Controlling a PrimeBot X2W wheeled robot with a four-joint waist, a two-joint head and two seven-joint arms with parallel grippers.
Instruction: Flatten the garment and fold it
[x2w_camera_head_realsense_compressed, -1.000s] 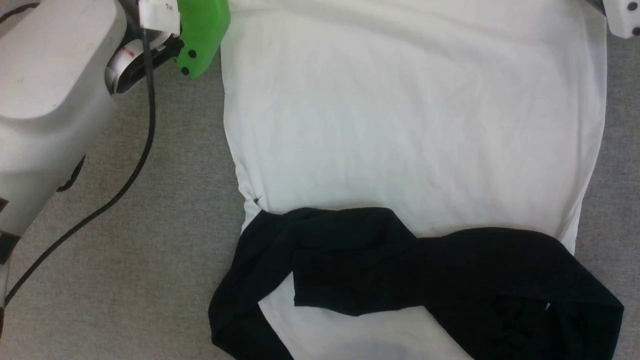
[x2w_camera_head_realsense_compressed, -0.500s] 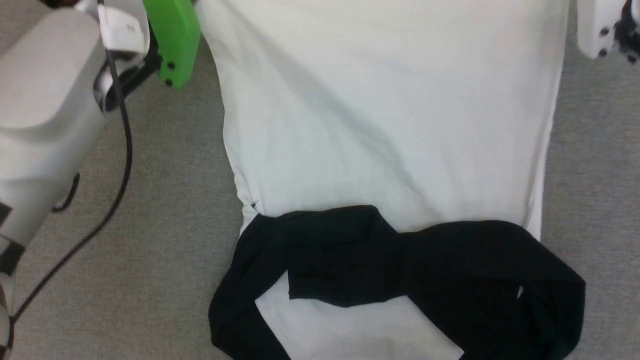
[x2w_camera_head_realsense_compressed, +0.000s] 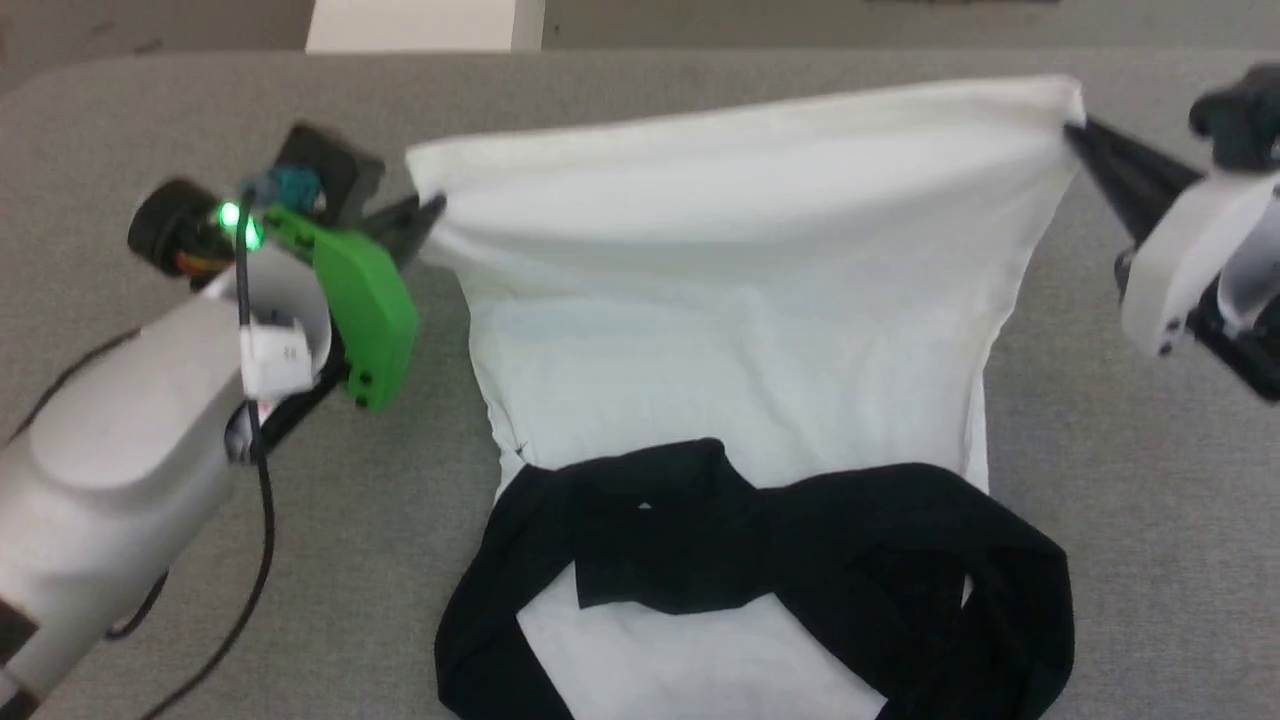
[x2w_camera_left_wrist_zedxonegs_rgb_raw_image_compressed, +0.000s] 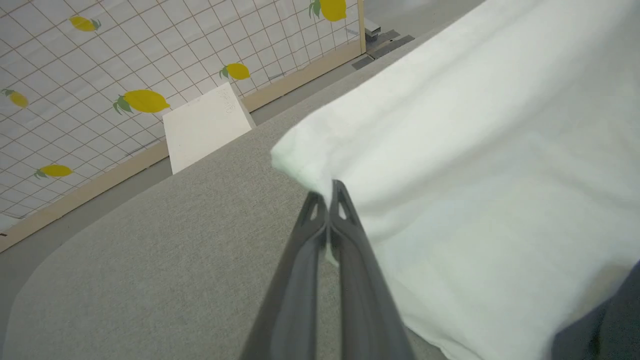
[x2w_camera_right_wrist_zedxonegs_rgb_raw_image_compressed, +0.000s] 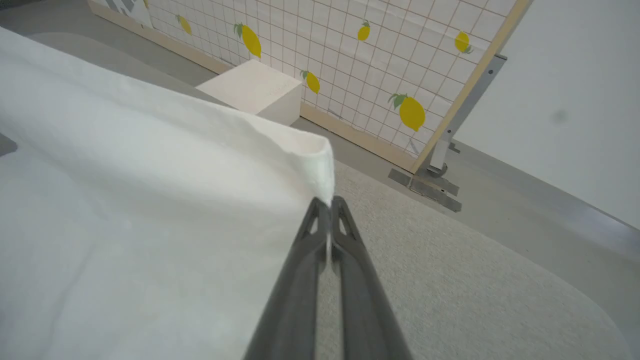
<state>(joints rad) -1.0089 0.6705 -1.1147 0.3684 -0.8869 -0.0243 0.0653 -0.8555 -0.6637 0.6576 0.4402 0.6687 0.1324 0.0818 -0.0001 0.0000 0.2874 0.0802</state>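
On the grey table (x2w_camera_head_realsense_compressed: 1120, 480), the garment (x2w_camera_head_realsense_compressed: 730, 330) lies spread out, with its black sleeves (x2w_camera_head_realsense_compressed: 800, 540) crossed over the near end. The left gripper (x2w_camera_head_realsense_compressed: 432, 210) is pinched tight on the far left corner, the right gripper (x2w_camera_head_realsense_compressed: 1075, 130) is clamped on the far right corner, and that far edge hangs lifted between them.

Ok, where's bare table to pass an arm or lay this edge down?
Bare gray table right of the garment, below the right gripper; a strip beyond the held edge to the table's far edge. Left side is crowded by the left gripper, its arm and cable. Black sleeves cover the near end.
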